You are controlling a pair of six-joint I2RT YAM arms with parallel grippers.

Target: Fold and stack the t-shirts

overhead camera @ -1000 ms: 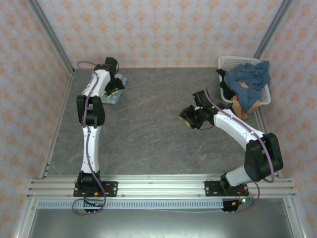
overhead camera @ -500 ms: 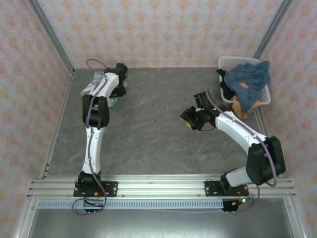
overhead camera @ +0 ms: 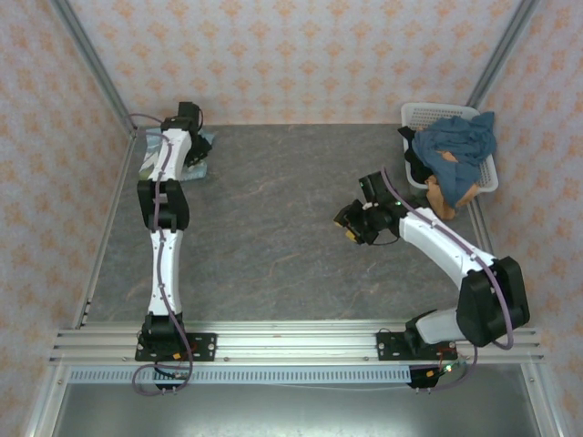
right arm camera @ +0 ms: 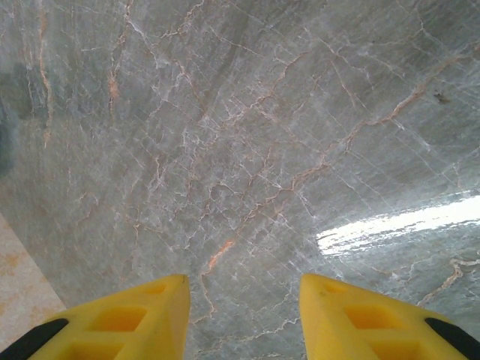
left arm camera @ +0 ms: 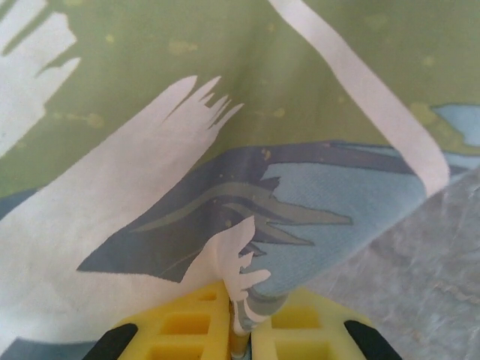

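T-shirts lay in two places on the grey marbled worktop (overhead camera: 273,218). At the far left corner sat the sky-blue t-shirt (overhead camera: 204,143), partly under the outstretched left arm, its cloth showing on both sides of the wrist. Seen from the left wrist, the left tool (left arm camera: 240,334) was pressed together on an edge of that shirt. A thin fold of fabric ran down between the two yellow fingers (left arm camera: 187,322), which stood almost touching with the cloth pinched in the slit. Ahead of them the shirt spread out with a green field, broad white brush-like strokes and a pale blue patch, and bare worktop showed at the right. At the far right corner stood the white lattice basket (overhead camera: 421,113), with the slate-blue t-shirt (overhead camera: 455,141) heaped over it and the orange-tan t-shirt (overhead camera: 455,193) hanging over its near rim. The right tool (overhead camera: 352,225) hovered near the basket over bare worktop, its fingers spread apart, holding nothing and touching no cloth.
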